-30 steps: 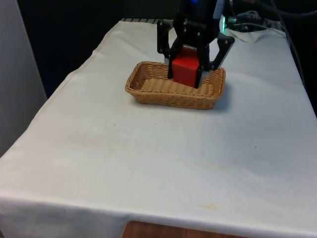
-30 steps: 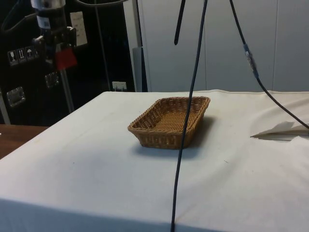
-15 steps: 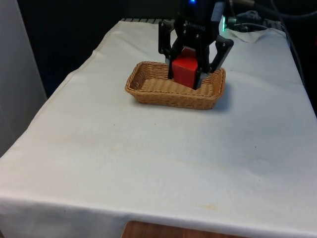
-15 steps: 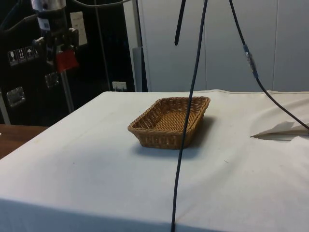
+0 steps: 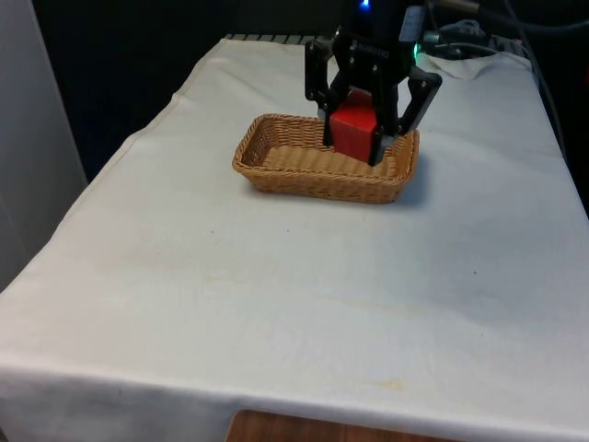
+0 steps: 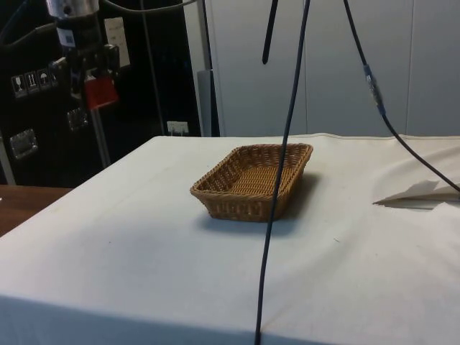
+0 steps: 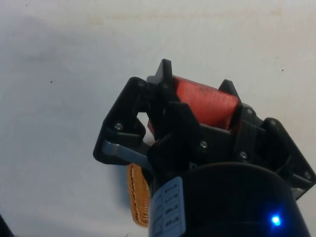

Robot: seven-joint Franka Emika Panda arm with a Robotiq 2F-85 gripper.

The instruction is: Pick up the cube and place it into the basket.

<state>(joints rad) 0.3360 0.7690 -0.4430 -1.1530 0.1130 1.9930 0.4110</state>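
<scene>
One wicker basket [image 6: 253, 181] is sitting on the white cloth [image 6: 144, 244], holding nothing inside. One red cube [image 6: 100, 91] is hanging pinched in the closed black gripper [image 6: 98, 85], high in the air at about 10 o'clock from the basket, well apart in the side view.

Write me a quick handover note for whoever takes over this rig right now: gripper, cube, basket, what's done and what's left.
Gripper: jaws shut on the red cube, held in the air.
Cube: clamped between the jaws; the side view shows it well above the table and off to the side of the basket, not over it.
Basket: wicker, on the white cloth, nothing inside.
Done: cube picked up.
Left: carry the cube over the basket, lower it in, open the jaws.
</scene>
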